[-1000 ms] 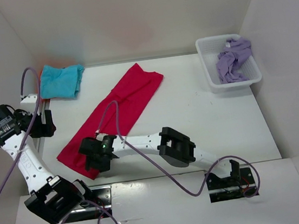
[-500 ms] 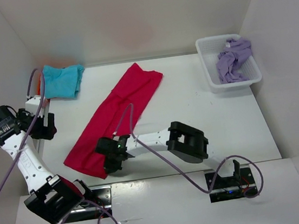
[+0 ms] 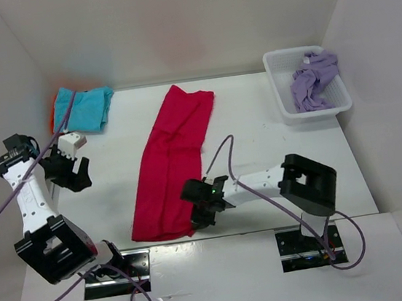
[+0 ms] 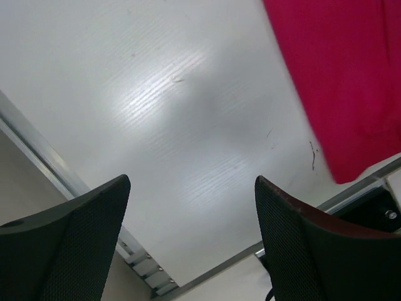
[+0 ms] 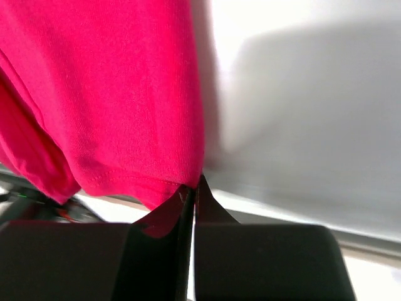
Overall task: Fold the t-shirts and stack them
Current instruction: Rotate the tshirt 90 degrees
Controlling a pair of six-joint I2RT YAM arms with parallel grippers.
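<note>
Our right tool (image 5: 191, 188) pinches the magenta-red t-shirt (image 3: 176, 153) by its hem corner; we should drag low and evenly, flattening cloth beyond it. Our left tool (image 4: 191, 188) stands open, empty.

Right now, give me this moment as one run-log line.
right gripper: shut on red shirt, near corner | left gripper: open, empty | blue shirt: far left | lavender shirt: in basket
</note>
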